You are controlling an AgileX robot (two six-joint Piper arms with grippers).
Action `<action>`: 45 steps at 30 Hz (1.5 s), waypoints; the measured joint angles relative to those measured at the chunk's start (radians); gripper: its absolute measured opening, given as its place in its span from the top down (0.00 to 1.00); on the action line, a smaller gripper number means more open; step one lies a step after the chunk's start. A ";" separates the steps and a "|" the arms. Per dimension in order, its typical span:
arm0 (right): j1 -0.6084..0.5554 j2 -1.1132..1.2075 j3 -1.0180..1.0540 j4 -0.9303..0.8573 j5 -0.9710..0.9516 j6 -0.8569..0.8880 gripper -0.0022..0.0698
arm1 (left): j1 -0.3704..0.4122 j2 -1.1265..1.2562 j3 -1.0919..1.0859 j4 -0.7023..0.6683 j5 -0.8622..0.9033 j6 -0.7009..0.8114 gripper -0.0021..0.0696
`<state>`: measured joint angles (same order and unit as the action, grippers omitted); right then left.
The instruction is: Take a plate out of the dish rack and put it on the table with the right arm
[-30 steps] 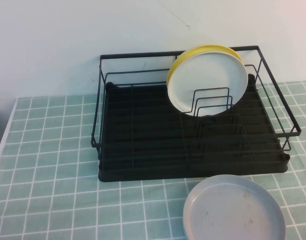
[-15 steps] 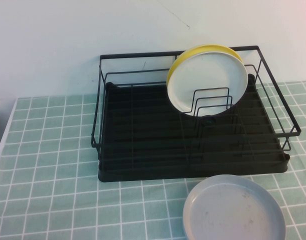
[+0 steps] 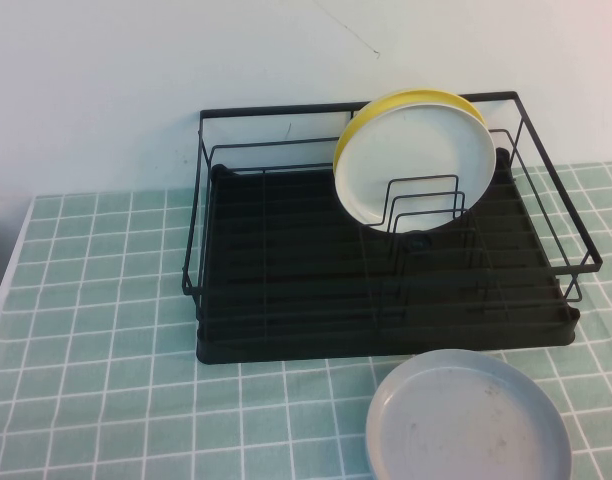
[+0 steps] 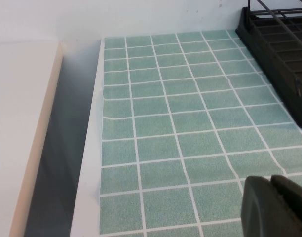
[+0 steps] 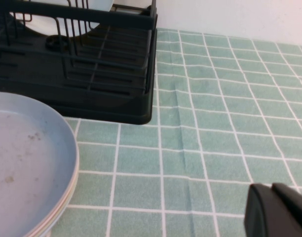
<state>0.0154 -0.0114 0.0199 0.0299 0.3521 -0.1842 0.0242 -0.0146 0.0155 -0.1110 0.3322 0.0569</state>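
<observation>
The white plate (image 3: 416, 165) stands upright in the wire dividers at the back right of the black dish rack (image 3: 286, 300). A yellow plate (image 3: 406, 98) stands right behind it. The rack sits on the green tiled table (image 3: 96, 330). Neither arm shows in the high view. My right gripper (image 5: 272, 188) is shut and empty, well above the tiles to the right of the rack (image 5: 106, 64); the white plate's lower part (image 5: 42, 24) shows behind the wires. My left gripper (image 4: 270, 181) is shut and empty over the tiles left of the rack (image 4: 279, 44).
A dull grey plate (image 3: 466, 425) lies flat on the table just in front of the rack's right half; it also shows in the right wrist view (image 5: 22, 163). The table's left edge (image 4: 89, 148) drops to a gap beside a pale surface.
</observation>
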 joint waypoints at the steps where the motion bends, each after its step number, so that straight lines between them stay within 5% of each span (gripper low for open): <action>1: 0.000 0.000 0.000 0.000 0.000 0.000 0.97 | 0.000 0.000 0.000 0.000 0.000 0.000 0.98; 33: 0.000 0.000 0.000 0.000 -0.015 0.000 0.97 | 0.000 0.000 0.000 0.000 0.000 0.002 0.98; 45: 0.000 0.000 0.009 0.000 -0.558 0.012 0.97 | 0.000 0.000 0.000 0.000 0.000 0.002 0.98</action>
<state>0.0154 -0.0114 0.0289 0.0299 -0.2059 -0.1724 0.0242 -0.0146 0.0155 -0.1110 0.3322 0.0588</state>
